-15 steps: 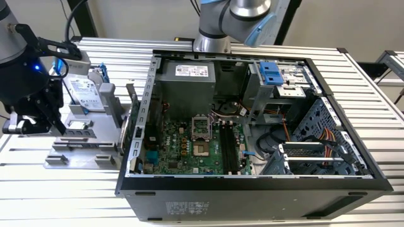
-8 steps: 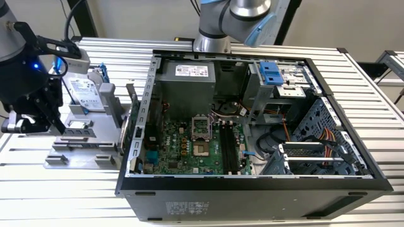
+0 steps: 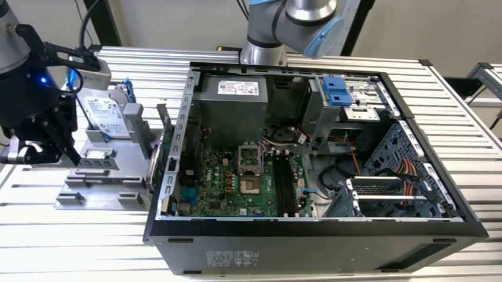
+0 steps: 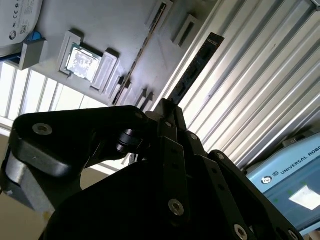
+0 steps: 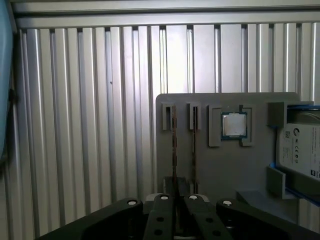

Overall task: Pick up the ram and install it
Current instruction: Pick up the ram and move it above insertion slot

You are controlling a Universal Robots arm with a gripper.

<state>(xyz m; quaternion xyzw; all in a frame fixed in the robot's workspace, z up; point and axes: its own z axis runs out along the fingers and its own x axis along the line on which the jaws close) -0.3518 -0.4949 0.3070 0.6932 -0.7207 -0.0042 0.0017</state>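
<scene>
Matte black pincer (image 4: 167,106) tight on thin, flat ram (image 4: 195,65)

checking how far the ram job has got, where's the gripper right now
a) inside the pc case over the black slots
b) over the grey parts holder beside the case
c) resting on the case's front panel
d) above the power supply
b: in the exterior view the gripper hangs over the grey parts holder, to the exterior view's left of the open pc case, not inside it.
</scene>
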